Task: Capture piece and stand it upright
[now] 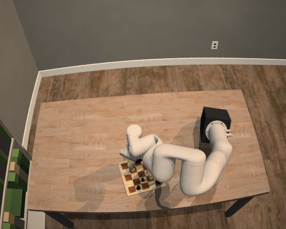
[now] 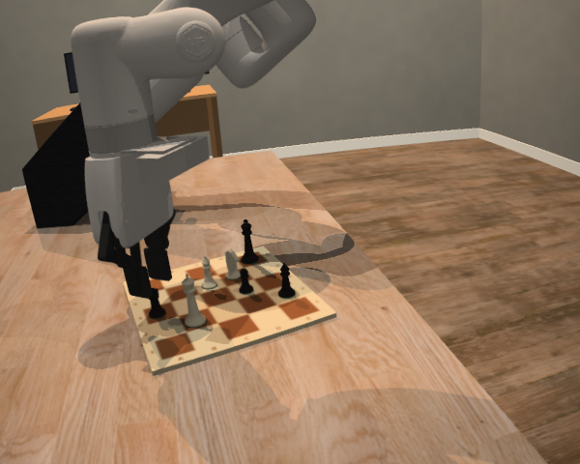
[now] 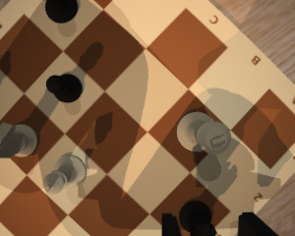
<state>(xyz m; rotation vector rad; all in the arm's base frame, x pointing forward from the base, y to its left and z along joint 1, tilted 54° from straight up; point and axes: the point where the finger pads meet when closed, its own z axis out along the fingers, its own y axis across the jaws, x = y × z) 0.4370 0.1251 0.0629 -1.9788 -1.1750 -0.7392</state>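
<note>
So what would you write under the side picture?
Robot gripper reaching down at a black piece on a small chessboard.
</note>
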